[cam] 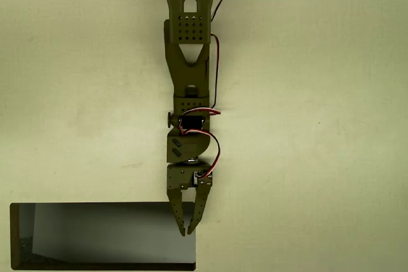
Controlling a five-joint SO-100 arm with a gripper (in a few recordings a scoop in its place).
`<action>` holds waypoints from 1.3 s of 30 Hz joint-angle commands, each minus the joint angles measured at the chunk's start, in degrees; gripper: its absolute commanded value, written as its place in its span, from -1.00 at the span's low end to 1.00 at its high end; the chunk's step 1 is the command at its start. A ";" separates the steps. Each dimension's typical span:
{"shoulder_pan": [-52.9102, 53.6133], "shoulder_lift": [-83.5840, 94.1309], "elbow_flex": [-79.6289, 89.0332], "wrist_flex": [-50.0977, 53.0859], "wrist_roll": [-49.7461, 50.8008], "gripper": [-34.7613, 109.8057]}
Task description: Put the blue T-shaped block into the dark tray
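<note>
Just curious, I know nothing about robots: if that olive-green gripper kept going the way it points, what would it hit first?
Probably the dark tray with its thin black rim: the gripper already overlaps its right end, though height is unclear.

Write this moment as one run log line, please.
arm: stretched toward the dark tray | hand: over tray's right rim, fingers nearly closed, grasp unclear | tray floor: bare where visible

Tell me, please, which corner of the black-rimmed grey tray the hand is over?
The black-rimmed grey tray's upper right corner, in the overhead view: the olive-green hand overlaps it.
</note>
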 commanded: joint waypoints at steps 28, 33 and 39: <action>-0.35 -0.53 -0.70 -1.41 -3.34 -0.52; -0.35 -0.53 -0.70 -1.41 -3.34 -0.52; -0.35 -0.53 -0.70 -1.41 -3.34 -0.52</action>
